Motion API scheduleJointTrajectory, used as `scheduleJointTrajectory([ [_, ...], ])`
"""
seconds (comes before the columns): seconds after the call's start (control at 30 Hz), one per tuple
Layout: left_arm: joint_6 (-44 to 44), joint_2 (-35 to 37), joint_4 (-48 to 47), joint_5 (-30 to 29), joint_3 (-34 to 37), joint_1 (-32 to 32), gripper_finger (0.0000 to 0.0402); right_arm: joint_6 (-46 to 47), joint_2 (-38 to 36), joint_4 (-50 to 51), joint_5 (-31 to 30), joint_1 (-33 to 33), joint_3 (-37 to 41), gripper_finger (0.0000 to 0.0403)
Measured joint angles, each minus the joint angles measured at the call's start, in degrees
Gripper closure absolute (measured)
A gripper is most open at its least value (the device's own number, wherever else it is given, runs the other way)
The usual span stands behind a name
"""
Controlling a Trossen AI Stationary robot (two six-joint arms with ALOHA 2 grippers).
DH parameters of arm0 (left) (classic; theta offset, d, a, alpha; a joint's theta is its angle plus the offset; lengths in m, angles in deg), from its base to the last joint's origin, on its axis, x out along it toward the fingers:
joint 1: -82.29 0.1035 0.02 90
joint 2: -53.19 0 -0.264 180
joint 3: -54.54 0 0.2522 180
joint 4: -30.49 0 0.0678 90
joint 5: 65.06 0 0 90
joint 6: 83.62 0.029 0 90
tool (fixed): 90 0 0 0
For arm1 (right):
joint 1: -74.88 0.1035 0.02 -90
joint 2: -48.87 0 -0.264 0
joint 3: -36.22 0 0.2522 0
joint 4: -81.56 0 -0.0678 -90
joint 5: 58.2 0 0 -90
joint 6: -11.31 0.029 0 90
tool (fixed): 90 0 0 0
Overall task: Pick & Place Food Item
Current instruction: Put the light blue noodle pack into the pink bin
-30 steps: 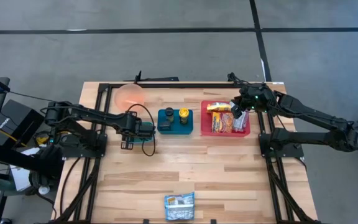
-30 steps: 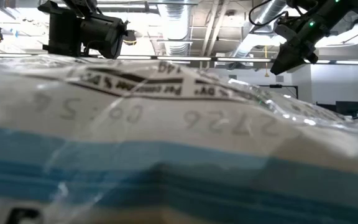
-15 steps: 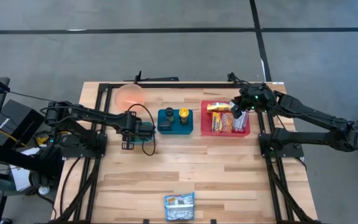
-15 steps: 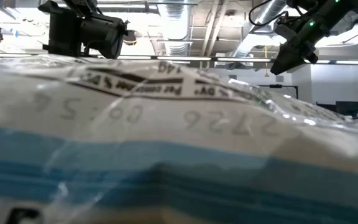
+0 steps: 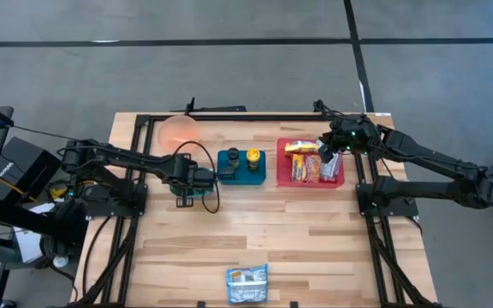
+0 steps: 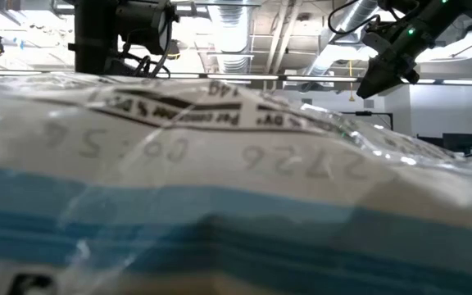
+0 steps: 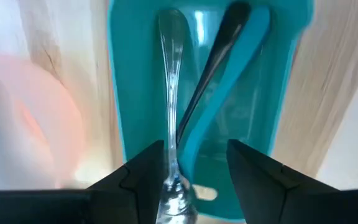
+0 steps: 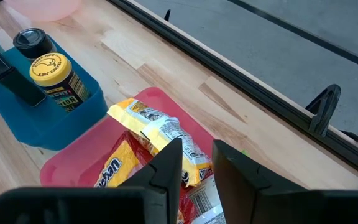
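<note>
Food packets (image 5: 306, 164) lie in a red tray (image 5: 282, 162) at the table's far right. My right gripper (image 5: 327, 156) hangs above them. In the right wrist view its fingers (image 8: 197, 149) stand a narrow gap apart over a yellow-and-white packet (image 8: 160, 134), holding nothing. My left gripper (image 5: 188, 181) is open and points down over a teal tray (image 7: 129, 93) at the left. In that tray lie a metal spoon (image 7: 169, 74), a black utensil (image 7: 222, 43) and a blue one (image 7: 253, 43). The spoon's near end (image 7: 176, 193) runs between my left fingers. My left gripper comes from above, with its fingers on either side of the metal spoon's near end (image 7: 176, 186) and along the spoon. That end lies close beside one finger (image 7: 148, 177). I cannot tell whether it touches.
A blue tray (image 5: 242, 178) with two jars stands between the teal and red trays. A pink bowl (image 5: 179, 130) sits at the far left. A blue-and-white packet (image 5: 246, 284) lies at the near edge and fills the low view (image 6: 236, 205).
My left gripper has moved a little toward the table's right edge, over the teal tray, and has risen slightly. Its wrist has turned a little. My right arm has kept still.
</note>
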Motion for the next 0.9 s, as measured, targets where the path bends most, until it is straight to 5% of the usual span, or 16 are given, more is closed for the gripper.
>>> scheduleJointTrajectory([
  [0.23, -8.33, 0.0, 1.85, 3.13, -0.18, 0.0, 0.0248, 0.0, 0.0, 0.02, 0.0, 0.01, 0.0, 0.032],
  [0.5, -17.62, 0.0, 6.33, 16.74, -0.18, 0.02, 0.0281, 0.04, 0.0, 0.02, 0.0, 0.0, 0.0, 0.032],
  [0.9, -27.08, 0.0, 33.29, 38.39, -0.18, -2.19, 0.03, 0.09, 0.0, 0.01, 0.0, 0.01, 0.0, 0.032],
])
